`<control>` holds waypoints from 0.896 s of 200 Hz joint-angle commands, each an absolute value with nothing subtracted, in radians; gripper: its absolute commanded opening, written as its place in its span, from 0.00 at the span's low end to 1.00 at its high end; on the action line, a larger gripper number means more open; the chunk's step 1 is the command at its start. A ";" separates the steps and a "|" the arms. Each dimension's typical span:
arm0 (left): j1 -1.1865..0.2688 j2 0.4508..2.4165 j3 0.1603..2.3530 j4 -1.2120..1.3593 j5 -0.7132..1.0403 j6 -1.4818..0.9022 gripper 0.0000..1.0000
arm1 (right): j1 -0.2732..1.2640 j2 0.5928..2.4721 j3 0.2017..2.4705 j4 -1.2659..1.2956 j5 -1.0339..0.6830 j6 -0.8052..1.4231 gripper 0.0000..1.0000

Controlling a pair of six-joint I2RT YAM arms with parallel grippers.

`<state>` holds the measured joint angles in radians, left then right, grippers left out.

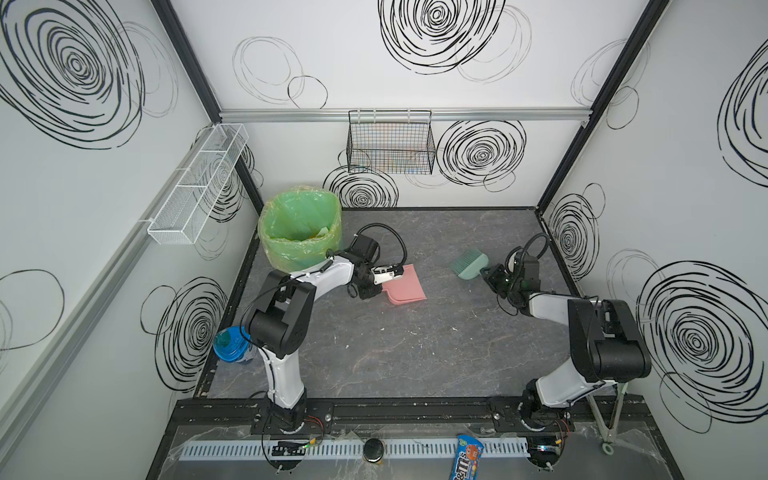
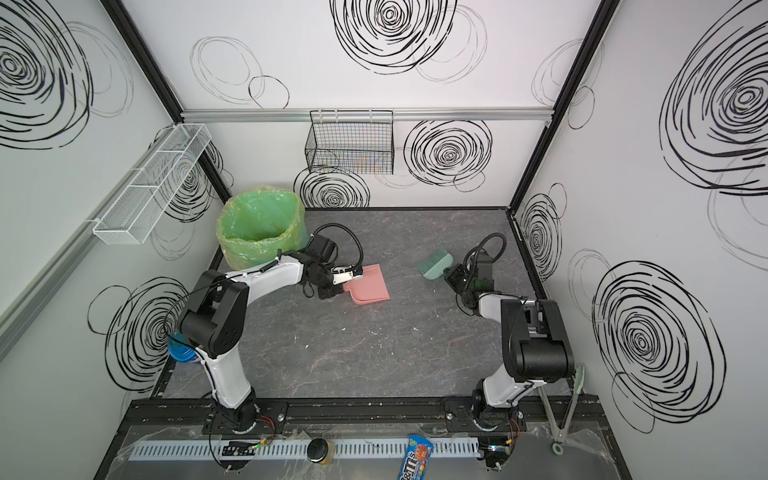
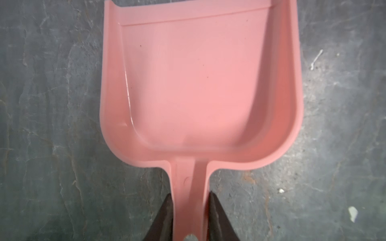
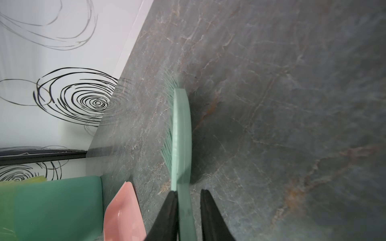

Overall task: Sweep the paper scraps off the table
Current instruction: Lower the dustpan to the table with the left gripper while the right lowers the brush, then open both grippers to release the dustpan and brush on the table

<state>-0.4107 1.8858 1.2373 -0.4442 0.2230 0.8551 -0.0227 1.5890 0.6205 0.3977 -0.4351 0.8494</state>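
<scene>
- Top view: no paper scraps show on the table [image 1: 415,353]; pale pieces, perhaps scraps, lie in the green-lined bin [image 1: 291,253].
- Left gripper [image 3: 190,194] is closed narrowly, pinching the pink dustpan [image 3: 198,83] by its handle.
- Right gripper [image 4: 188,191] stands slightly parted round the brush [image 4: 181,135] handle, one finger clear.
- Risk: the touching finger may drag the brush on withdrawal.

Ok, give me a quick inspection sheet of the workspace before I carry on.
Surface: table, no wads, only pale flecks.
Job's things: paper scraps nothing seen; pink dustpan empty; green brush on table; lined bin back left.
Clutter: candy packet, dark jar on front ledge; tongs front right; blue container beside left arm.
Grippers: left hand shut on dustpan handle; right hand open around brush handle.
Cables: loops over both wrists, clear of tools.
Surroundings: wire basket, mesh rack on walls.
</scene>
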 commanded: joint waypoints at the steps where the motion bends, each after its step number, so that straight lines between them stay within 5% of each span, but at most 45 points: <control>1: -0.424 1.936 1.260 -0.457 0.242 0.851 0.30 | -0.025 1.612 0.590 0.356 -0.396 0.821 0.27; 11: -0.427 1.948 1.267 -0.459 0.243 0.850 0.32 | -0.025 1.624 0.577 0.366 -0.394 0.818 0.29; 42: -0.436 1.972 1.276 -0.470 0.251 0.853 0.48 | -0.023 1.645 0.547 0.392 -0.389 0.792 0.57; 53: -0.440 1.977 1.276 -0.472 0.252 0.853 0.51 | -0.019 1.644 0.539 0.393 -0.380 0.781 0.61; 76: -0.441 1.972 1.276 -0.482 0.259 0.854 0.76 | -0.009 1.621 0.531 0.366 -0.343 0.746 0.67; 81: -0.441 1.965 1.274 -0.483 0.265 0.854 0.82 | -0.005 1.611 0.528 0.360 -0.335 0.737 0.78; 100: -0.434 1.909 1.257 -0.486 0.301 0.854 1.00 | 0.004 1.550 0.522 0.326 -0.300 0.701 0.91; 109: -0.428 1.869 1.245 -0.486 0.321 0.849 0.96 | 0.015 1.509 0.521 0.310 -0.280 0.679 1.00; 179: -0.181 1.355 1.049 -0.366 0.604 0.688 0.96 | 0.085 1.176 0.582 0.164 -0.067 0.481 1.00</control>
